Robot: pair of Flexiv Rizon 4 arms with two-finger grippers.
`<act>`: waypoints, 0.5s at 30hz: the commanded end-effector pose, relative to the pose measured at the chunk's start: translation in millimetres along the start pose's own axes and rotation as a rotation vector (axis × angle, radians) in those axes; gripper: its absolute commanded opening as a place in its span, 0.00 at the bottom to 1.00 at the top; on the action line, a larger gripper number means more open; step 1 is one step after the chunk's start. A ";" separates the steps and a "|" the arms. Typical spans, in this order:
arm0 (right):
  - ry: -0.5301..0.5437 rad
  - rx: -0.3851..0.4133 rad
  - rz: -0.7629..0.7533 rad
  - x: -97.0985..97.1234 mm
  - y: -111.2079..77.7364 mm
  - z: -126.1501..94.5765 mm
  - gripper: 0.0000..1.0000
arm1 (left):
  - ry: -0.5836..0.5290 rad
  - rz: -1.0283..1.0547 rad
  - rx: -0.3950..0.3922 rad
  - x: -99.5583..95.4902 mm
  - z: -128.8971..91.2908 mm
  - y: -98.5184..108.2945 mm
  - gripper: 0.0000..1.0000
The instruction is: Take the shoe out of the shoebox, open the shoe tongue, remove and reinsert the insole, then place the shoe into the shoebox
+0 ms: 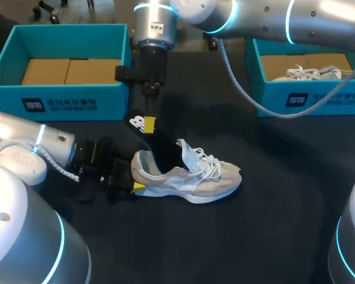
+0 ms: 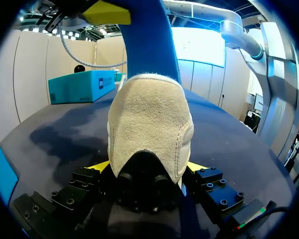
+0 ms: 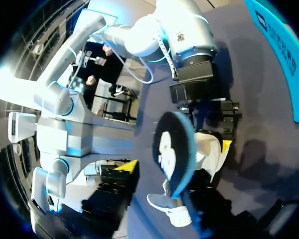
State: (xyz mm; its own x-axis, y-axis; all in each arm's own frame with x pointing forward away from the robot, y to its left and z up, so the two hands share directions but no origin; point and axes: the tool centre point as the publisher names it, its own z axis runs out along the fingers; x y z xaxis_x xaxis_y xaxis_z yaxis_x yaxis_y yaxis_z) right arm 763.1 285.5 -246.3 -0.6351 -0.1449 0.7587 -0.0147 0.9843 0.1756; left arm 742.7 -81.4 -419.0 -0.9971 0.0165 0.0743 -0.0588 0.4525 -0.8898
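Left claw [image 1: 136, 176] clamps the heel of the beige suede sneaker [image 1: 189, 180]; right claw [image 1: 147, 123] pinches the dark blue insole [image 1: 157, 145]. If I steer crooked, it could buckle or slip free.

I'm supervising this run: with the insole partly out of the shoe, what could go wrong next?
The right gripper pinches the insole only near its upper end, with the lower end inside the shoe; it could slip or buckle. The left gripper clamps just the heel, so an upward pull might tip or drag the shoe. Loose laces could snag.
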 end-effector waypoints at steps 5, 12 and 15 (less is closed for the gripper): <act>-0.041 0.028 0.024 0.8 -5.2 -16.3 1.00 | 0.002 -0.001 -0.003 -1.2 1.3 0.5 0.00; -0.100 0.054 0.054 -1.8 -12.5 -40.0 1.00 | 0.002 -0.001 -0.003 -1.2 1.3 0.5 0.00; -0.125 0.046 0.069 -1.7 -14.9 -46.2 1.00 | 0.002 -0.001 -0.003 -1.2 1.3 0.5 0.00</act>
State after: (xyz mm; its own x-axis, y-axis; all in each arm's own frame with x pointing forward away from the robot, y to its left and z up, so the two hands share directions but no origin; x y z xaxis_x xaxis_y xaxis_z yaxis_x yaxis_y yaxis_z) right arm 799.6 270.6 -228.7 -0.7135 -0.0718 0.6970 -0.0084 0.9955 0.0939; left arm 742.7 -81.4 -419.0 -0.9971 0.0164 0.0743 -0.0588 0.4526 -0.8898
